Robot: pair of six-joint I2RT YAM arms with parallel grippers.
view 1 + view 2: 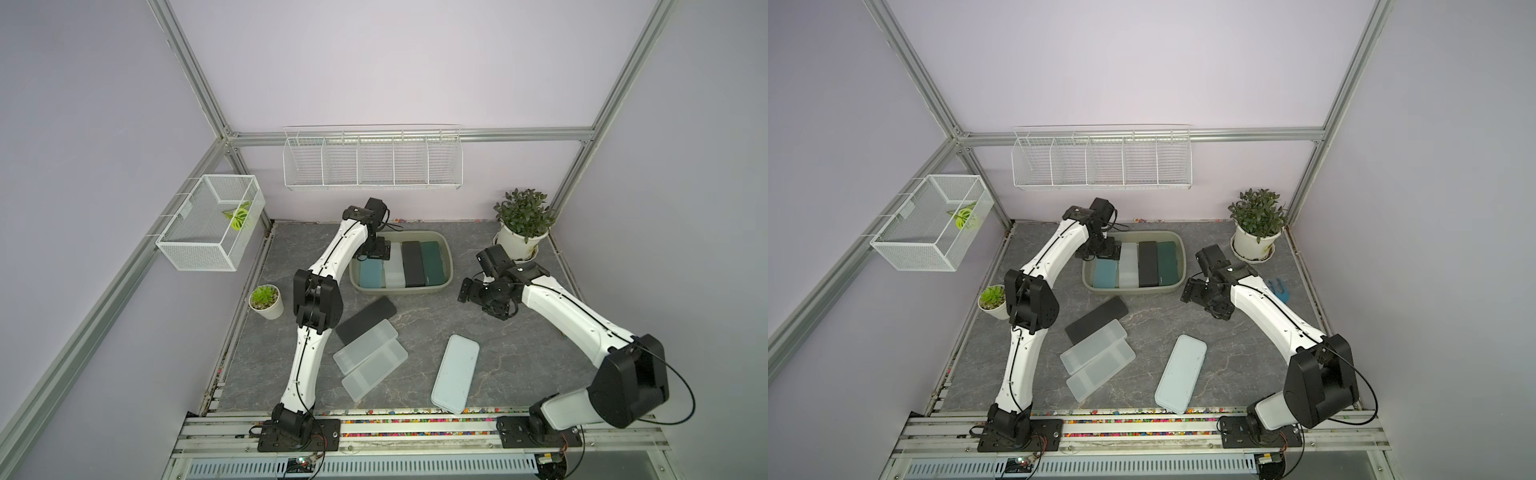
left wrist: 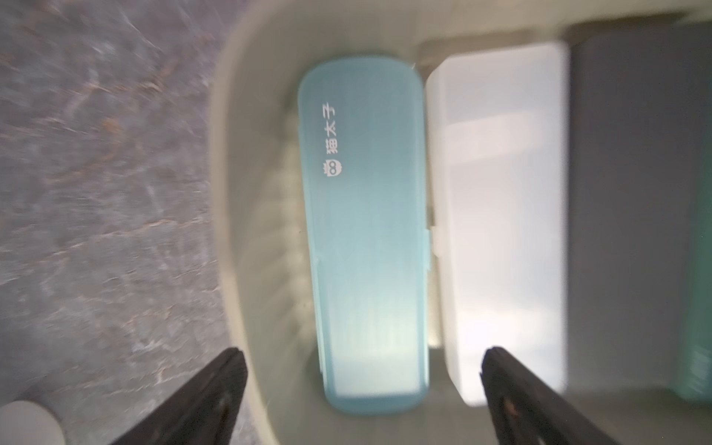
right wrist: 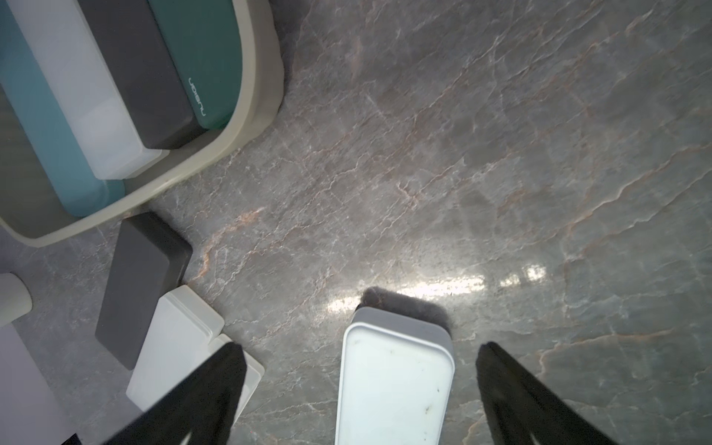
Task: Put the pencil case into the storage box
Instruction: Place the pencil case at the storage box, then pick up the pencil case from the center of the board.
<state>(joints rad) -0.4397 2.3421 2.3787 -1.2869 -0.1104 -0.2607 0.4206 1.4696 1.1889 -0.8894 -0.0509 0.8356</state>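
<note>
The olive-grey storage box (image 1: 399, 291) (image 1: 1133, 290) stands at the back middle and holds a teal pencil case (image 1: 371, 274) (image 2: 366, 231), a translucent white one (image 1: 395, 266), a black one (image 1: 412, 264) and a dark green one (image 1: 433, 262), side by side. My left gripper (image 1: 376, 249) (image 2: 364, 352) hovers open over the teal case, which lies free in the box. On the table lie a black case (image 1: 366, 319), two translucent cases (image 1: 365, 345) and a pale blue case (image 1: 456, 374) (image 3: 393, 385). My right gripper (image 1: 467, 291) (image 3: 360, 346) hangs open and empty right of the box.
A small succulent pot (image 1: 267, 301) stands left of the left arm. A larger potted plant (image 1: 521, 232) fills the back right corner. A wire mesh basket (image 1: 208, 228) and a long wire rack (image 1: 372, 162) hang on the walls. A blue object (image 1: 1280, 289) lies behind the right arm.
</note>
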